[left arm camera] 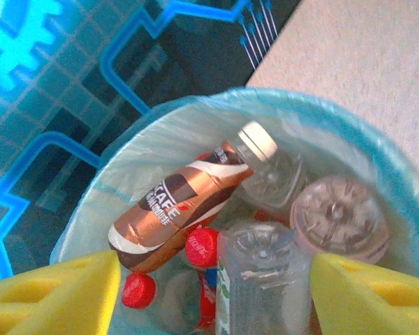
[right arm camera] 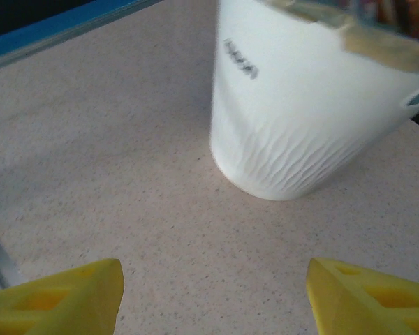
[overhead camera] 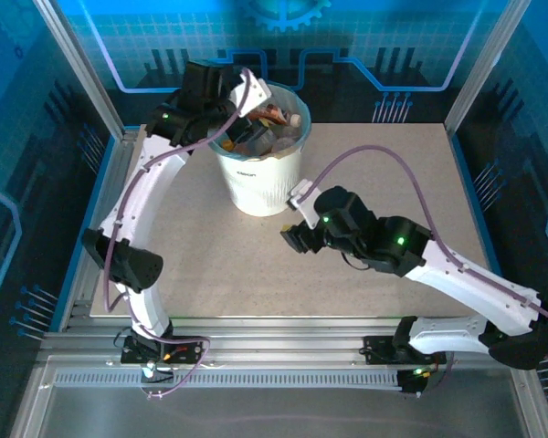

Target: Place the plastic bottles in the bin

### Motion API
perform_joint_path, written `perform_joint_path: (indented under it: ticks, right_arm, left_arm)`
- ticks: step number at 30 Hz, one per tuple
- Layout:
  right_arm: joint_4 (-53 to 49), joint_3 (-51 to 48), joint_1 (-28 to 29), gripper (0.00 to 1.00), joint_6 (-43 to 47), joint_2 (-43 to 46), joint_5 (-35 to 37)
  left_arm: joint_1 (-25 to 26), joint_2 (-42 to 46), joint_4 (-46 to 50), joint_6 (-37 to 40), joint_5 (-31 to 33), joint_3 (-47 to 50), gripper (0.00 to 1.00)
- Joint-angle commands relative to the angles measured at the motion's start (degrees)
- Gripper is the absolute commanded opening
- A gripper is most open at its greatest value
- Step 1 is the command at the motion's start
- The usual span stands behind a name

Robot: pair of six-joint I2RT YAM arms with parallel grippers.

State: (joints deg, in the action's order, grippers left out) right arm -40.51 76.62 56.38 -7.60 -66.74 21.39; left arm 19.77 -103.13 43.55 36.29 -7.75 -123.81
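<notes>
Left gripper (overhead camera: 249,94) is hanging right over the round white plastic bin with the teal bag liner (overhead camera: 256,178), yellow fingers (left arm camera: 63,289) spread wide, released, nothing clamped between them. The left wrist view is looking straight down into the bin (left arm camera: 377,160): a brown coffee bottle with a white cap (left arm camera: 174,202) is lying tilted on top of the pile, with a clear ribbed bottle (left arm camera: 262,279) just beside it. A pinkish bottle is showing its round base (left arm camera: 339,216), and red caps (left arm camera: 202,246) are poking out lower down. The bin is sitting at the far middle of the beige speckled tabletop (overhead camera: 393,182). Right gripper (overhead camera: 294,239) is hovering high over bare table, near the bin's side wall (right arm camera: 293,118) but apart from it. Its jaws are also parted and holding nothing.
</notes>
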Motion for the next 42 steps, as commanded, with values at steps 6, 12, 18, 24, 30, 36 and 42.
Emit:
perform_joint_path:
  ticks: [6,12,18,24,30,36,42]
  right_arm:
    - [-0.4,2.5,-18.7,0.75,-9.5,0.9,-5.3]
    - [11.7,-15.3,-36.0,0.79,-3.5,4.8,-3.6]
    - [37.6,-40.9,-49.2,0.81,3.5,9.4,-6.3]
    - [61.7,-54.2,-53.5,0.82,5.8,3.3,-13.0]
    - [75.4,-57.4,-54.7,0.83,9.9,-3.0,-22.9]
    - [79.1,-55.4,-58.6,0.84,8.9,-7.7,-32.6]
    - [93.3,-56.9,-56.7,0.86,8.0,-18.9,-29.9]
  left_arm:
    - [-7.0,31.0,-26.0,-37.9,13.2,33.7,0.81]
    - [-12.9,49.4,-43.3,-39.0,26.1,72.5,0.87]
    - [-13.8,50.0,-62.3,-35.9,32.8,95.3,0.89]
    - [-15.2,35.9,-83.0,-34.8,26.6,105.5,0.89]
    - [-18.6,20.4,-101.7,-36.1,14.6,107.4,0.91]
    - [-20.8,14.5,-105.4,-36.7,8.7,107.0,0.93]
    - [-20.8,14.4,-98.9,-36.6,9.0,103.3,0.99]
